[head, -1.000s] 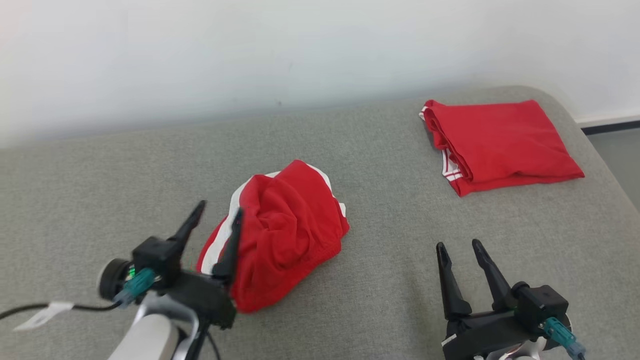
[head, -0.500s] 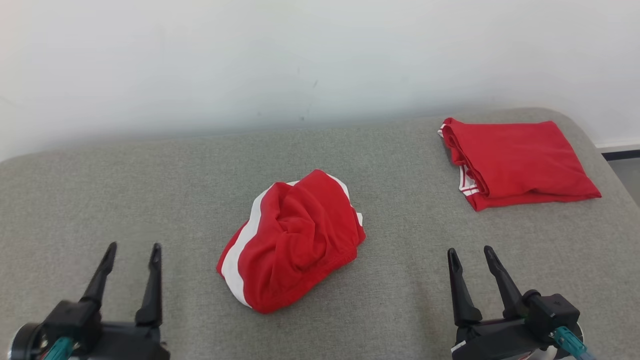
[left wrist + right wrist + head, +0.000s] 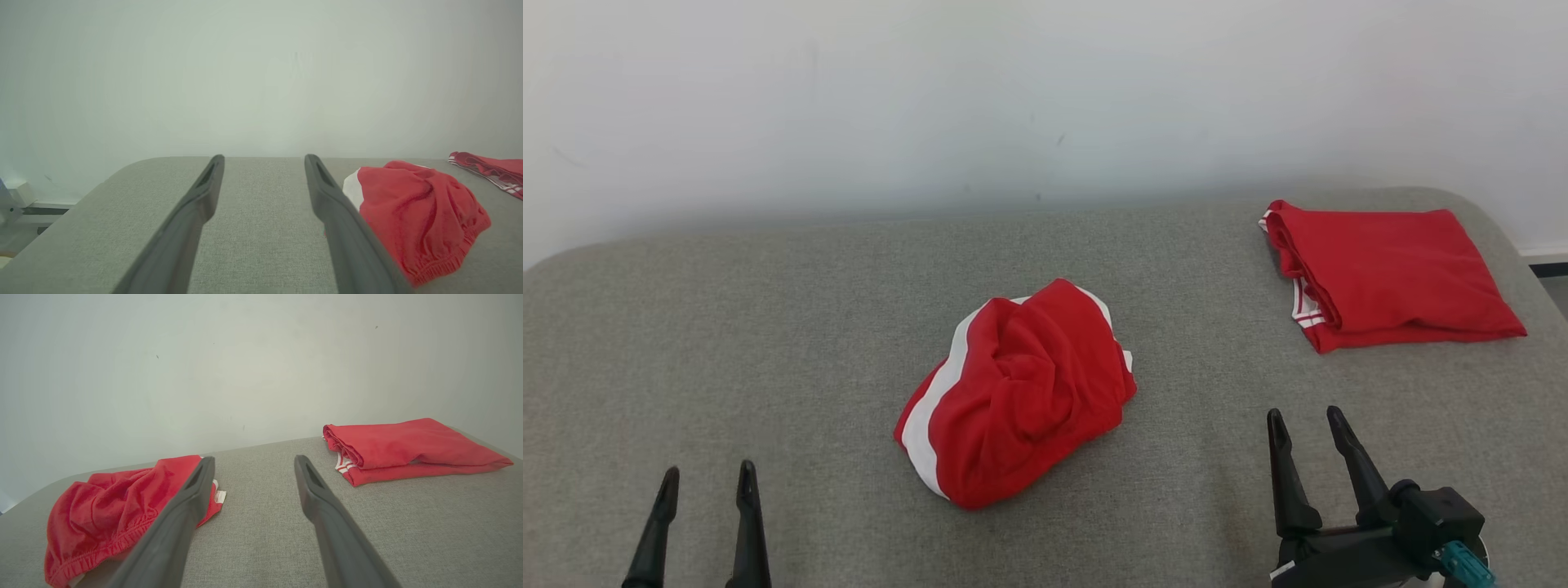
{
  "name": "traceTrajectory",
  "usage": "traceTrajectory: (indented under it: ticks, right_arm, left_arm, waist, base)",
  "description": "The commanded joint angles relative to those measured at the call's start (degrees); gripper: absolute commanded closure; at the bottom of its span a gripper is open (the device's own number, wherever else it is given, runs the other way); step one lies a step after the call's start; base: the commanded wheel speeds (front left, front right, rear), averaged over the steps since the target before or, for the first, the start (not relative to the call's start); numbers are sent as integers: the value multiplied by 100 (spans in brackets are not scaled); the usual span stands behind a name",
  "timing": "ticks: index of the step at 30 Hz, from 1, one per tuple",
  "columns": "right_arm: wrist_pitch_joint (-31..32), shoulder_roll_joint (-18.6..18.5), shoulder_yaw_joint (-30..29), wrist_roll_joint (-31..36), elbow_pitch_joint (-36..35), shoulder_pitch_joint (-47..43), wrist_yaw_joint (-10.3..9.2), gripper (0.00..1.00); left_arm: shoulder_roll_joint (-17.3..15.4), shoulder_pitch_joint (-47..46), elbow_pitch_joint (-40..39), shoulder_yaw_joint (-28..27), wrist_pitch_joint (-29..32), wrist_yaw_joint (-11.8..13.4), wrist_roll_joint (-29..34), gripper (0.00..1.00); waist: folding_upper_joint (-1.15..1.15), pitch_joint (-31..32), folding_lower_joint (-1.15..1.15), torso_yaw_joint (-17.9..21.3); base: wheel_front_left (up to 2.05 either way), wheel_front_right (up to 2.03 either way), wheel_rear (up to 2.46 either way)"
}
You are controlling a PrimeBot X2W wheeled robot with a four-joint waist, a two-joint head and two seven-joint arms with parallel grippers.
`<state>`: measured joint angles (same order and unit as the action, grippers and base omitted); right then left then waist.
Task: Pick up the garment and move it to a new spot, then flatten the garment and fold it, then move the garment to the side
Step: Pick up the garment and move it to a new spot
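A crumpled red garment (image 3: 1021, 392) with a white stripe lies bunched in the middle of the grey padded surface (image 3: 768, 327); it also shows as a red heap (image 3: 416, 212) in the left wrist view and as a heap (image 3: 114, 510) in the right wrist view. My left gripper (image 3: 707, 478) stands open at the lower left, well clear of the garment, nothing between its fingers. My right gripper (image 3: 1303, 415) stands open at the lower right, also apart from it and empty.
A second red garment (image 3: 1388, 273), neatly folded, lies at the far right of the surface, near its rounded corner; the right wrist view shows this folded garment (image 3: 408, 449) too. A pale wall (image 3: 1013, 98) rises behind. The surface's left edge (image 3: 102, 188) curves down toward the floor.
My left gripper has moved away from the crumpled garment and drawn back to the lower left. The head camera has tilted, shifting the whole scene down and right.
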<state>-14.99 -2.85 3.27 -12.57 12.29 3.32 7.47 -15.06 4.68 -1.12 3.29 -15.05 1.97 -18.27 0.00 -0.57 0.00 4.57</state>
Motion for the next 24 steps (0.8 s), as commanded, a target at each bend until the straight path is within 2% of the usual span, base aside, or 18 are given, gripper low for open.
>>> traceTrajectory:
  ticks: [1,3,12,18,24]
  right_arm:
    - [-21,2,-24,34,-5,-93,3,0]
    - [-22,1,-37,34,-7,-117,3,0]
    - [-22,1,-88,-4,-3,-229,3,0]
    - [-21,1,-82,-8,27,-229,3,0]
    - [-21,1,-56,-6,66,-232,3,0]
  left_arm:
    - [135,149,18,-123,-17,-68,87,0]
    - [224,183,30,-217,-17,-107,128,0]
    - [878,380,-11,-1056,-17,-586,448,0]
    - [1063,333,77,-1257,-18,-805,680,0]
    - [1154,269,137,-1319,-18,-898,885,0]
  waist:
    - [0,11,0,-20]
    - [0,13,0,-26]
    - [0,36,0,-73]
    - [0,38,0,-114]
    - [0,44,0,-140]
  base:
    - [0,0,0]
    - [0,0,0]
    - [0,0,0]
    - [0,0,0]
    - [0,0,0]
